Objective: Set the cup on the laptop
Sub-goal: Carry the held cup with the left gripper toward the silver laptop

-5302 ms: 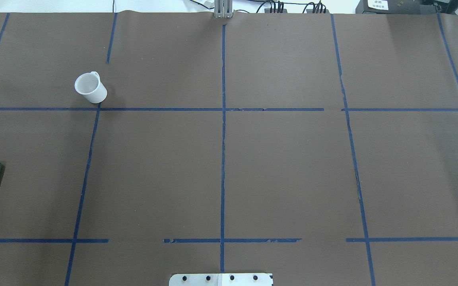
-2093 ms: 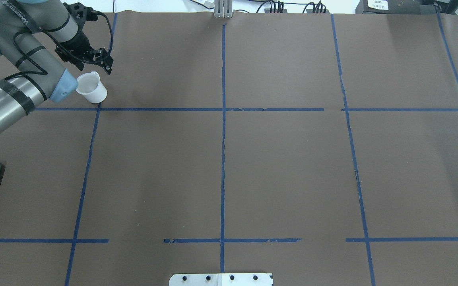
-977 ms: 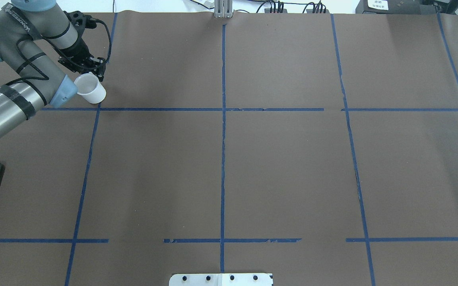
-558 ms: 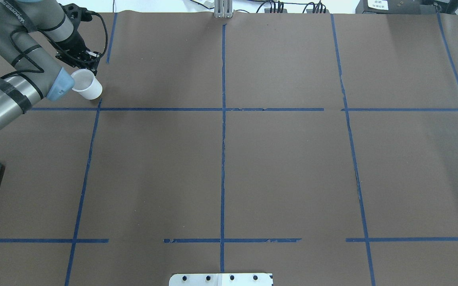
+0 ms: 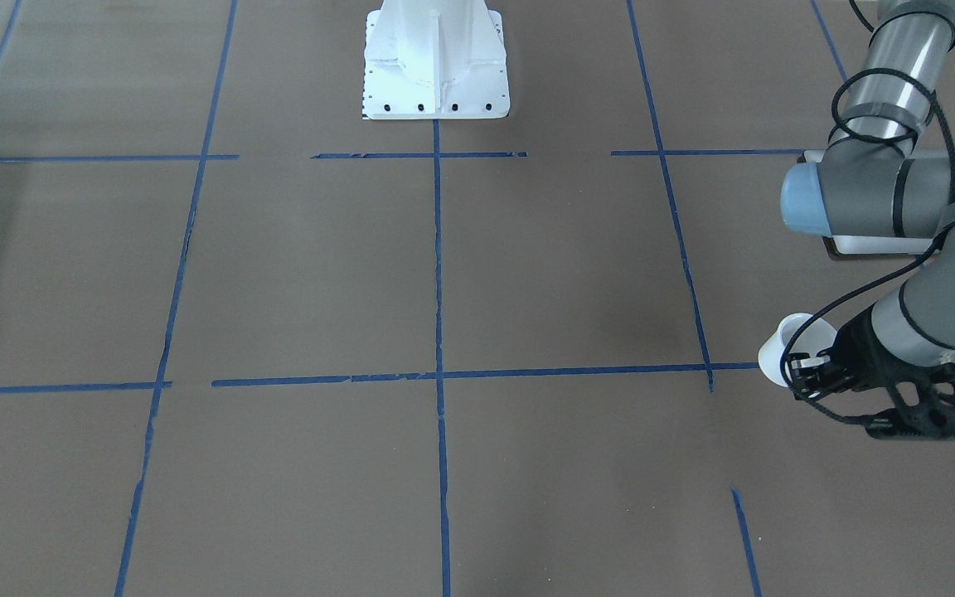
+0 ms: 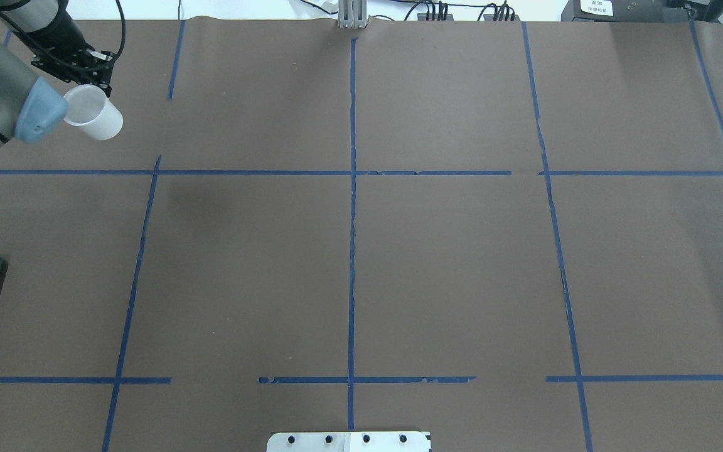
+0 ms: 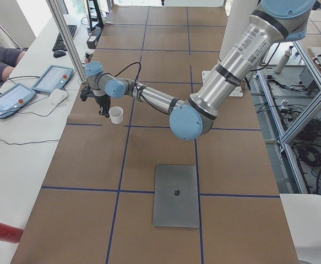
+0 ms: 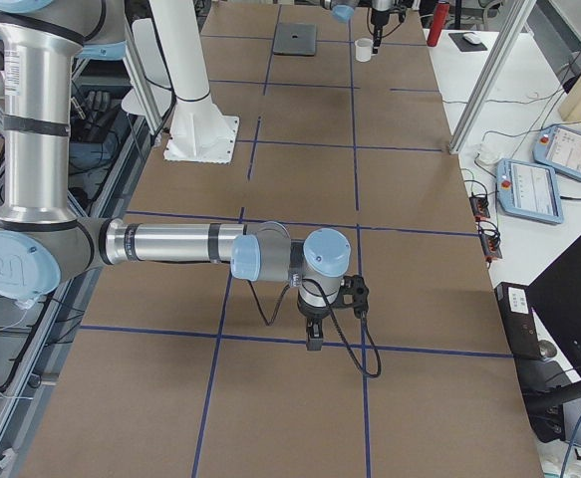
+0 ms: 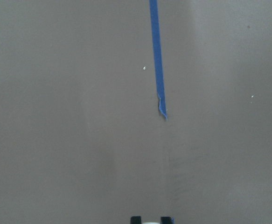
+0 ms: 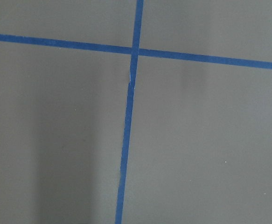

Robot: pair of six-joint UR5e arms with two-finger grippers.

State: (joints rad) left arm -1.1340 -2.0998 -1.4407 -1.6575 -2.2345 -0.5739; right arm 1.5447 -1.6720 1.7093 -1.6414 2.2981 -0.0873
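Count: one cup [image 6: 96, 118], one laptop [image 7: 176, 195], two arms, two grippers.
Left arm: it reached out from the base across the table [image 6: 449, 263] toward the operators' side, elbow bent over the table, wrist turned so the tool pointed downward.
Left gripper [image 6: 93, 80]: it was closed narrow on the cup at the rim; the left wrist camera showed two dark fingertips [image 9: 136, 219] with a sliver of white between them.
Right arm: it was stretched low over the table, forearm near level, wrist pointing down above a crossing of the blue tape lines [image 10: 135, 50].
Right gripper [image 8: 315, 336]: it showed only in the side view, so I could not tell whether it was open or closed.
Cup position: it hung from the left gripper, roughly upright and clear of the table, at the far-left part of the table as the robot sees it.
Cup contents: only the white inner wall showed through the mouth.
Laptop: it lay closed and flat, logo up, at the robot's left end of the table, well apart from the cup.
Task state: the cup was not yet on the laptop.
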